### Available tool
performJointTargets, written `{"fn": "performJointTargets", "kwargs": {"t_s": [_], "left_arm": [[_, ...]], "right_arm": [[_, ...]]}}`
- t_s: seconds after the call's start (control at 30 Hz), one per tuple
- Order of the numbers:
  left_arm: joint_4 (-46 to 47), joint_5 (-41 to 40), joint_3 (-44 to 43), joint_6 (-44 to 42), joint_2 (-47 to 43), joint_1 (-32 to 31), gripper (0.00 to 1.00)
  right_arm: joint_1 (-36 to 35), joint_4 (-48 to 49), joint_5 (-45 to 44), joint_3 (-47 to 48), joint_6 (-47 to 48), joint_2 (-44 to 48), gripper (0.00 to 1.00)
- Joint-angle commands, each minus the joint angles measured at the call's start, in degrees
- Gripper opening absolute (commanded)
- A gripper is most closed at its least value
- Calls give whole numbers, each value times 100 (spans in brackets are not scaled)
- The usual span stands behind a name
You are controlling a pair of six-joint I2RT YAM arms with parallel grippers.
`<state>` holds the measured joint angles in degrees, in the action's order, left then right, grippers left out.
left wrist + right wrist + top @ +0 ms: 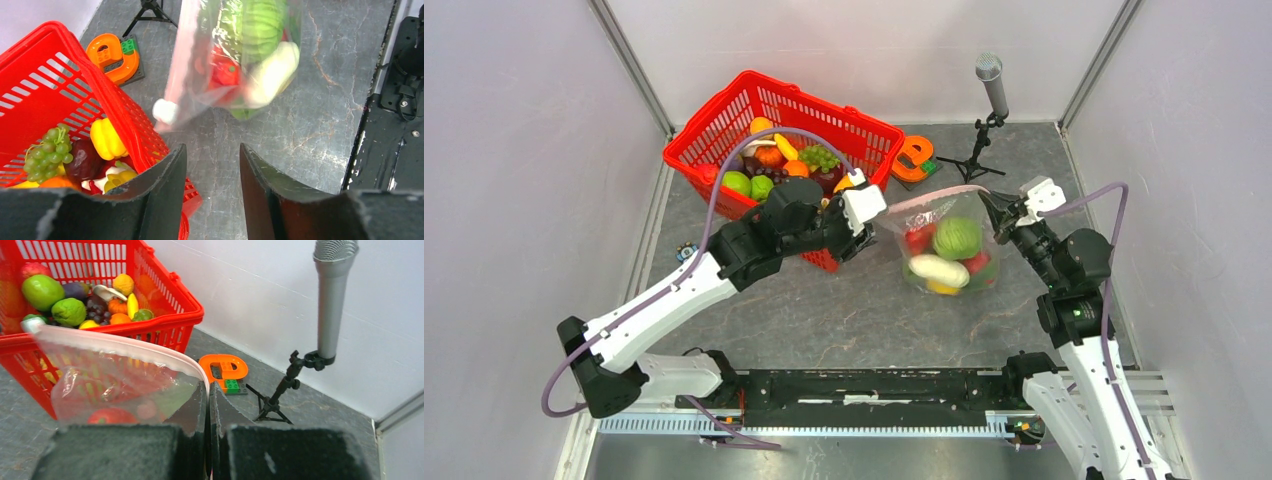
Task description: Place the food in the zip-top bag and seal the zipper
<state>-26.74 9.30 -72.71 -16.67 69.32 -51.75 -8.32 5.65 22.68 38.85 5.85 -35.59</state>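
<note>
The zip-top bag (pixel 949 245) hangs off the floor beside the basket, holding a green round piece (pixel 957 238), a white piece (pixel 937 269) and red and yellow food. My right gripper (pixel 989 203) is shut on the right end of the pale-pink zipper (pixel 125 342); in the right wrist view its jaws (pixel 208 387) pinch the strip. My left gripper (pixel 856 238) is open and empty, over the basket's near corner, just short of the bag's left end. In the left wrist view (pixel 212 150) the bag (pixel 240 55) is ahead. More food, such as green grapes (pixel 819 157), lies in the basket.
The red mesh basket (pixel 724 110) stands tilted at the back left, its near corner under my left finger (pixel 165 180). An orange e-shaped object (pixel 914 158) and a microphone on a small tripod (pixel 992 85) stand behind the bag. Walls close in on both sides.
</note>
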Motion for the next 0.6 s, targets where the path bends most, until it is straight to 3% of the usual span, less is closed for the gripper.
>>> {"fn": "performJointTargets", "kwargs": {"t_s": [0.0,0.2,0.33,0.57], "left_arm": [[191,-238,51,225,-231,33,50],[679,-216,169,376,-316,48,75],[763,-100,6,371,-164,166,79],[1114,-4,153,777,-301,383,94]], "right_arm": [[32,595,-618,22,21,177,0],[40,508,-10,129,66,125,0],[33,454,257,209,66,162,0],[35,-450,-1710,532,299,123,0]]}}
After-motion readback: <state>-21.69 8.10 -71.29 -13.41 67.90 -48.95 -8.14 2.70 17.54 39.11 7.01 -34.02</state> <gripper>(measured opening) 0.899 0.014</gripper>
